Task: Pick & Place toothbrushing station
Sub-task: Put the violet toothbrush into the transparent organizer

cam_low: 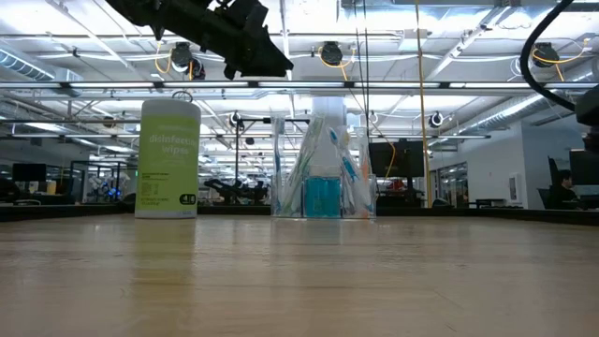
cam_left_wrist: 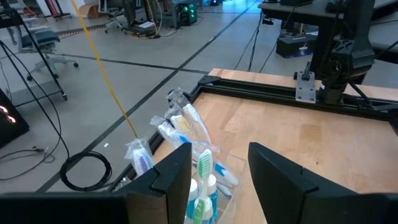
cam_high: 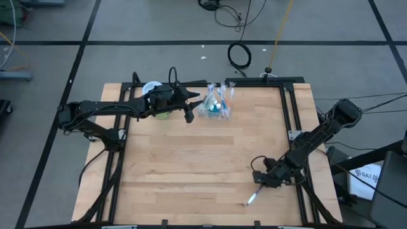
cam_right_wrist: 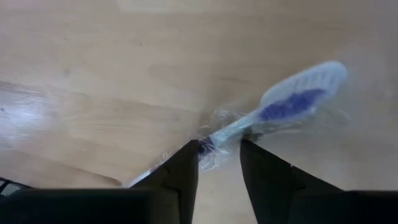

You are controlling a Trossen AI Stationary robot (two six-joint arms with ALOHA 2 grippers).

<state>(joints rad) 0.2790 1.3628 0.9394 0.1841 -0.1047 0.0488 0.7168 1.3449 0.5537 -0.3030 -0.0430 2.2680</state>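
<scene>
— Where did the job stand at that point?

— Most of it looked done. The clear cup (cam_high: 215,107) stood at the far edge of the table (cam_high: 191,159), next to the green canister (cam_low: 169,159), and it was already packed with wrapped toothbrushes (cam_left_wrist: 186,127) and small blue bottles (cam_low: 323,197). One stray toothbrush (cam_right_wrist: 292,102) lay at the near right corner, well apart from the cup.

— And your grippers?

— My right gripper (cam_right_wrist: 219,152) was low over that stray brush, fingers straddling its wrapped handle. They were narrowed around it, but I judged the grip not yet firm; the brush was flat on the wood. My left gripper (cam_left_wrist: 219,171) hung just beside the cup, jaws spread and empty, looking over the brush heads.

— So what was left?

— As I reckoned it, clamping that last brush, lifting it, carrying it across the table and dropping it in the cup. I saw nothing else loose on the table.
</scene>
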